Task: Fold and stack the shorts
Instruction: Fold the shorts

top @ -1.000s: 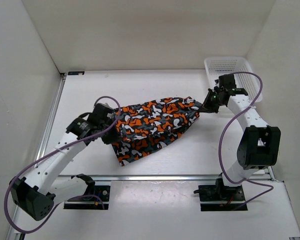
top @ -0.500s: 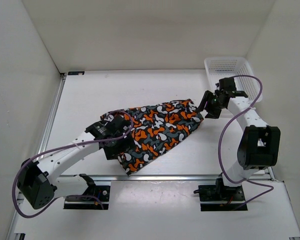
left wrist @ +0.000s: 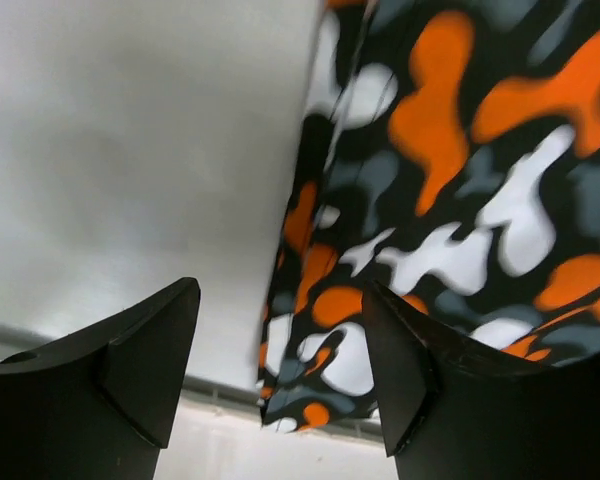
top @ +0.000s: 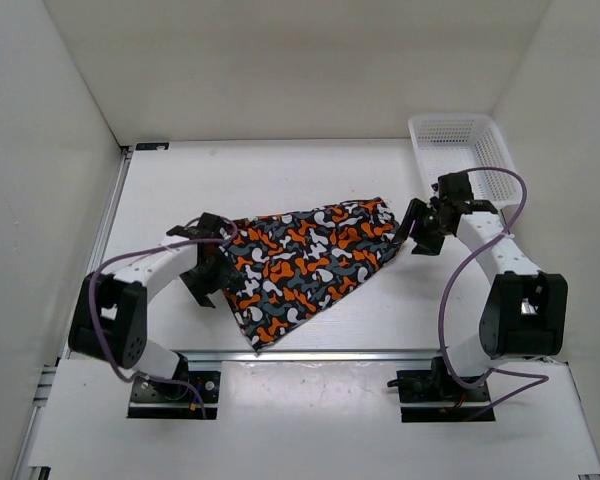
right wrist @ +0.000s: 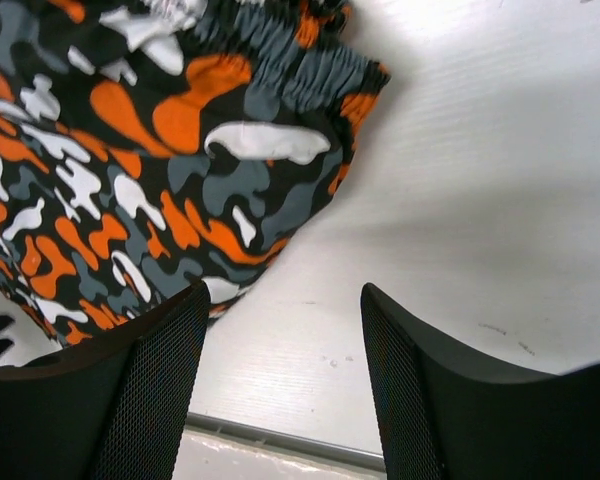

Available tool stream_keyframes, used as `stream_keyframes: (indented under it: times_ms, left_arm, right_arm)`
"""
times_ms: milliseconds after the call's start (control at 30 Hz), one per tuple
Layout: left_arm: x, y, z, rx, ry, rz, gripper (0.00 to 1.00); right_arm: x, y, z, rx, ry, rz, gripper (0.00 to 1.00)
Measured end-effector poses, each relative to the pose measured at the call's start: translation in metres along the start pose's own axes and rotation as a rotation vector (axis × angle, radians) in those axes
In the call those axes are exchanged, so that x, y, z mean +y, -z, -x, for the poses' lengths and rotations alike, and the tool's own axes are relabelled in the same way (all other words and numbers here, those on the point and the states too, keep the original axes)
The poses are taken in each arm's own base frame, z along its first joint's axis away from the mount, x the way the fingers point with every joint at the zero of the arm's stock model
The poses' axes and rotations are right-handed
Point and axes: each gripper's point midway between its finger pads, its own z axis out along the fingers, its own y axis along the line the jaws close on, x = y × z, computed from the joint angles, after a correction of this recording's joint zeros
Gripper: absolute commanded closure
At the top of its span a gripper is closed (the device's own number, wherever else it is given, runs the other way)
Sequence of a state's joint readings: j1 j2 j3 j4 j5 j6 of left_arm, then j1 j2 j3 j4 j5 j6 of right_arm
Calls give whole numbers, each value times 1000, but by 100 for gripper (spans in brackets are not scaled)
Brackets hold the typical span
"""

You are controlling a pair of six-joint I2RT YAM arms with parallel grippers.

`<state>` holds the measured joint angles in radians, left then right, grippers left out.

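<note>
The shorts (top: pixel 310 258), printed in orange, white, grey and black, lie flat on the white table (top: pixel 310 175), wide at the near left and narrowing toward the far right. My left gripper (top: pixel 210 268) stands open at their left edge. In the left wrist view that edge of the shorts (left wrist: pixel 460 180) runs down between the two black fingers (left wrist: pixel 130 370) with nothing pinched. My right gripper (top: pixel 413 230) is open just past the shorts' right end. In the right wrist view the gathered waistband (right wrist: pixel 280 85) lies beyond the left finger (right wrist: pixel 130 400), and bare table lies between the jaws.
A white mesh basket (top: pixel 460 150) stands at the back right, close behind the right arm. A metal rail (top: pixel 360 352) runs along the table's near edge, and white walls enclose the left, back and right sides.
Both grippers were shut on the shorts and have opened and let go. The shorts now lie flat. The left arm lowered its end, then drew back to the left edge.
</note>
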<state>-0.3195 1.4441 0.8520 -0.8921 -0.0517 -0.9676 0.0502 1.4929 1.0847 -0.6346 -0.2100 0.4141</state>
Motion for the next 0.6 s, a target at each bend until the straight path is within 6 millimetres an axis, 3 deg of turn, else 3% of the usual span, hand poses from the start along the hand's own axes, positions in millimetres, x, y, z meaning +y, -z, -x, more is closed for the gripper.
stream_keyframes:
  times_ms: [67,100,233,333,367,467,600]
  left_arm:
    - [-5,-3,13,6,3,-1,27]
    - [-9,-1,24,-4,8,-14,33]
    - [-36,29,92,-116,32,-103,47]
    - [-62,41,143,-191,13,-143,47]
    - [-68,38,154,-199,0,-144,39]
    - [-81,16,168,-172,-57,-106,26]
    - [-72,-18,153,-74,-101,-17,20]
  right_arm:
    - [2,3,-5,-3,6,8,33]
    - [3,4,-8,-1,8,12,33]
    - [3,4,-20,16,12,22,33]
    - [2,3,-24,31,8,23,33]
    - [2,3,-25,33,9,24,33]
    - [3,2,-26,35,11,27,33]
    - [4,3,-26,38,12,29,33]
